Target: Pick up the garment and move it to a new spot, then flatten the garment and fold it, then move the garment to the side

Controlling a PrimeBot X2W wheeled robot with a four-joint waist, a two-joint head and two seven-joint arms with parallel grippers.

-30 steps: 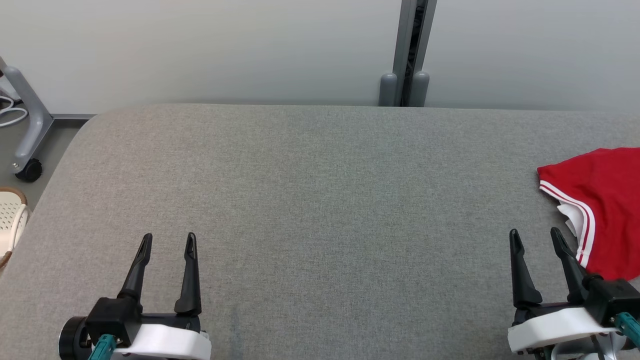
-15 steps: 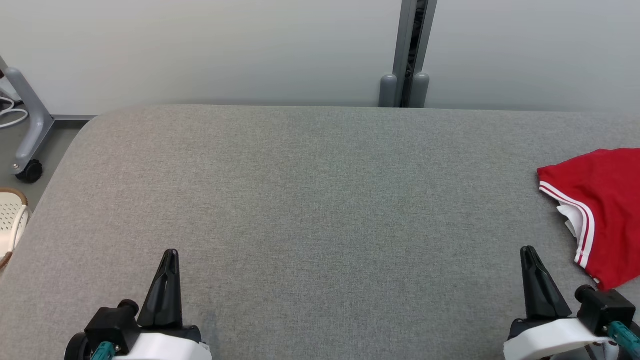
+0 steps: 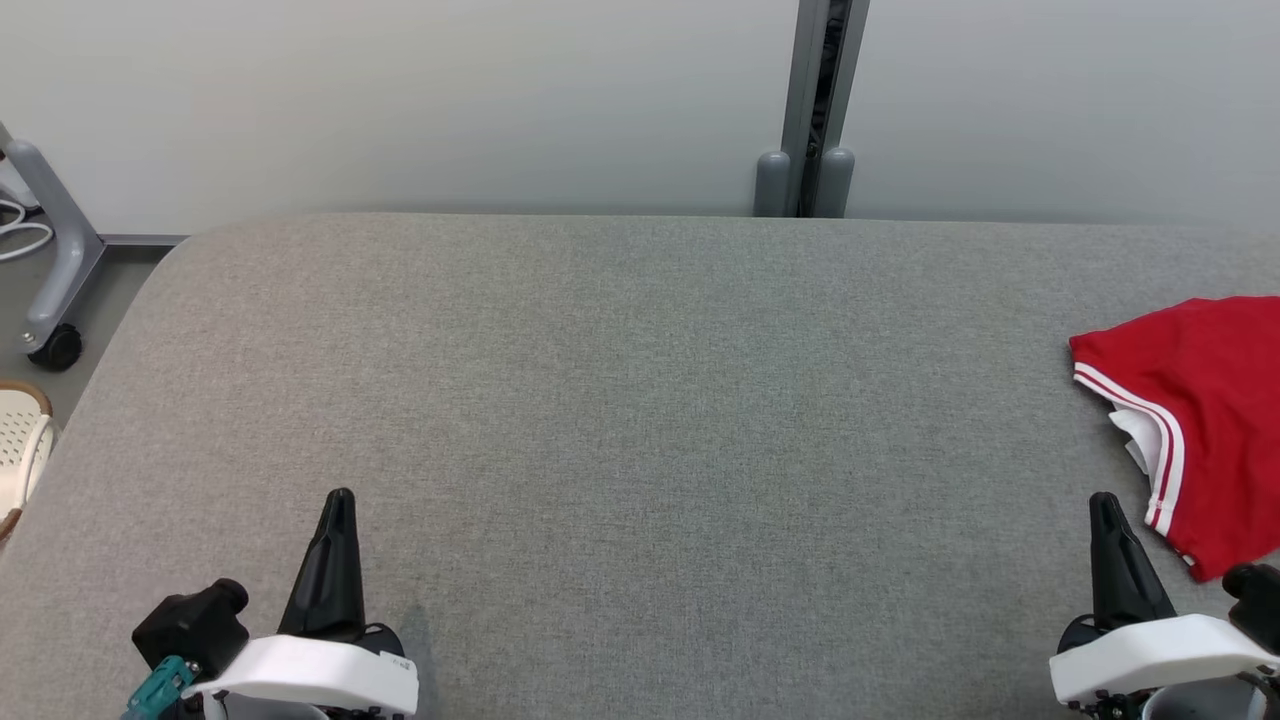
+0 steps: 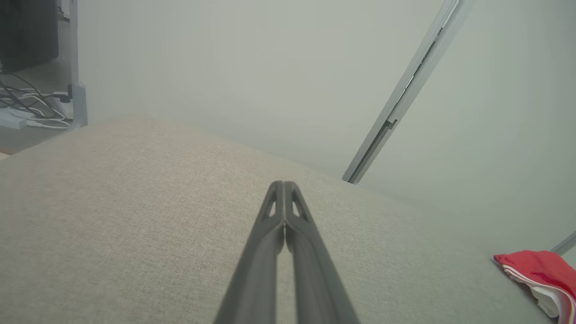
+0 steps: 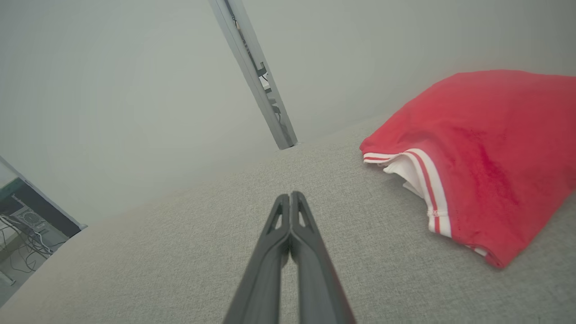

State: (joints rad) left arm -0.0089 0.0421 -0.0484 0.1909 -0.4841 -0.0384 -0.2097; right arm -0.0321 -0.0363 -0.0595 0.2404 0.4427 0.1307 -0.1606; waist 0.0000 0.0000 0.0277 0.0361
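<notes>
The garment (image 3: 1210, 410) is red with white stripes along a hem and lies bunched at the right edge of the grey table (image 3: 640, 400); it also shows in the left wrist view as the garment (image 4: 542, 272) far right and in the right wrist view as the garment (image 5: 477, 153) at upper right. My right gripper (image 3: 1102, 503) is shut and empty, near the table's front edge, just left of the garment and apart from it. My left gripper (image 3: 340, 497) is shut and empty at the front left. Both pairs of fingers are pressed together, the left gripper (image 4: 284, 185) and the right gripper (image 5: 290, 196).
A grey post (image 3: 815, 110) stands against the pale wall behind the table. Off the table's left end are a wheeled grey stand (image 3: 50, 280) and a cream perforated basket (image 3: 20, 450) on the floor. Cables (image 4: 27, 112) lie beyond that end.
Both grippers have shut from open. They have come down slightly, the right one also shifting right, nearer the garment. The garment lies where it was.
</notes>
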